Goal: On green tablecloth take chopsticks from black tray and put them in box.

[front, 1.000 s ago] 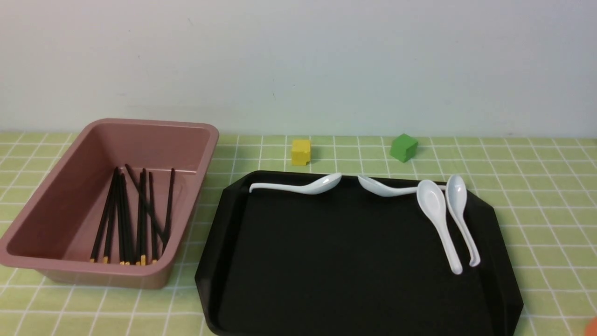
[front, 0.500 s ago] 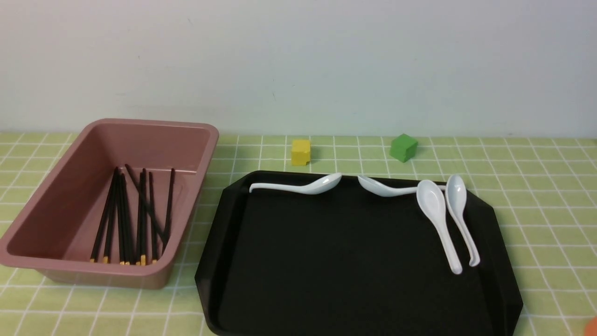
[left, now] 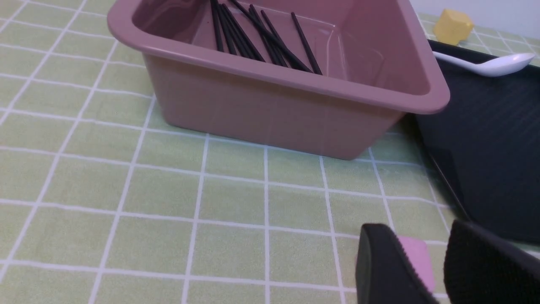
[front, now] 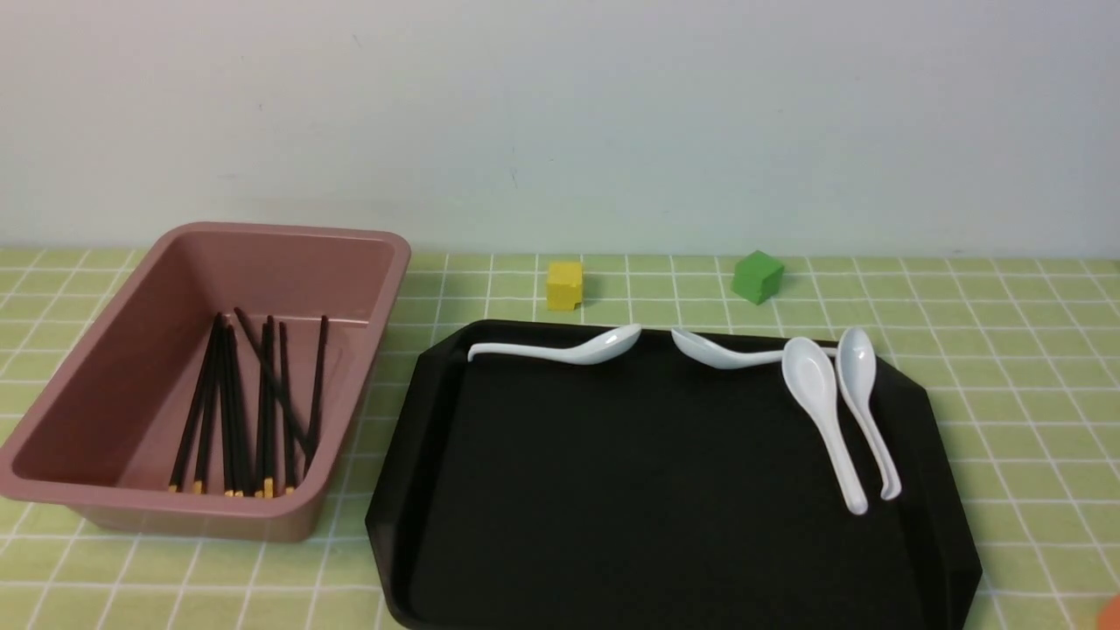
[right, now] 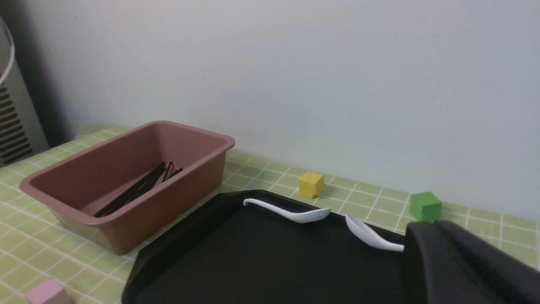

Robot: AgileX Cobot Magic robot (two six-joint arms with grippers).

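Observation:
Several black chopsticks [front: 254,402] with yellow tips lie inside the pink-brown box [front: 289,234] at the left of the green tablecloth [front: 1006,385]. They also show in the left wrist view [left: 257,38] and the right wrist view [right: 135,190]. The black tray [front: 647,490] lies right of the box and holds only white spoons. Neither gripper shows in the front view. My left gripper [left: 426,238] is open and empty, low over the cloth in front of the box [left: 270,109]. My right gripper [right: 434,228] is shut and empty in front of the tray.
Several white spoons [front: 822,402] lie along the tray's far edge and right side. A yellow cube [front: 564,285] and a green cube [front: 757,276] stand behind the tray. A small pink cube [left: 415,257] sits on the cloth just beyond my left fingers.

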